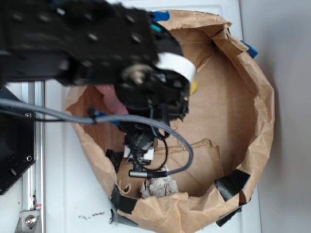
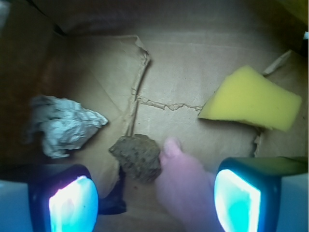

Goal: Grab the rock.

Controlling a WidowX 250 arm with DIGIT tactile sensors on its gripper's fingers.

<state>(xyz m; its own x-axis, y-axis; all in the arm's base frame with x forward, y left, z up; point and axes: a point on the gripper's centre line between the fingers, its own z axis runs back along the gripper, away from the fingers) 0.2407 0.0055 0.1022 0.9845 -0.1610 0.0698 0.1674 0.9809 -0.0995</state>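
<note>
1. Gripper (image 2: pixel 154 198): black frame with two pads glowing cyan, seen at the lower corners of the wrist view; the left pad (image 2: pixel 72 203) and right pad (image 2: pixel 239 200) stand well apart, jaws spread wide and holding nothing

2. Rock (image 2: pixel 136 156): small dark brown, rough lump lying on the brown paper floor, low in the wrist view, between the two pads but ahead of them, nearer the left one; touching neither pad; hidden under the arm in the exterior view

3. Pink object (image 2: pixel 186 186): soft, rounded, blurred form just beside the rock on its right, its tip touching or nearly touching it; what it is cannot be told; a pink patch (image 1: pixel 111 99) also shows beside the arm in the exterior view

4. Pale grey-white wrinkly lump (image 2: pixel 65 124): crumpled, left of the rock and apart from it; in the exterior view it sits at the near wall of the bag (image 1: pixel 158 187)

5. Yellow sponge (image 2: pixel 253 99): wedge-shaped, upper right, well apart from the rock

6. Paper bag (image 1: pixel 252 92): brown, rolled-down walls forming a round basin, patched with black tape (image 1: pixel 232 183) at the rim; floor creased and torn

7. Robot arm (image 1: pixel 97 43): black, blurred, reaching over the bag from the upper left with a grey cable (image 1: pixel 121 119) trailing across
</note>
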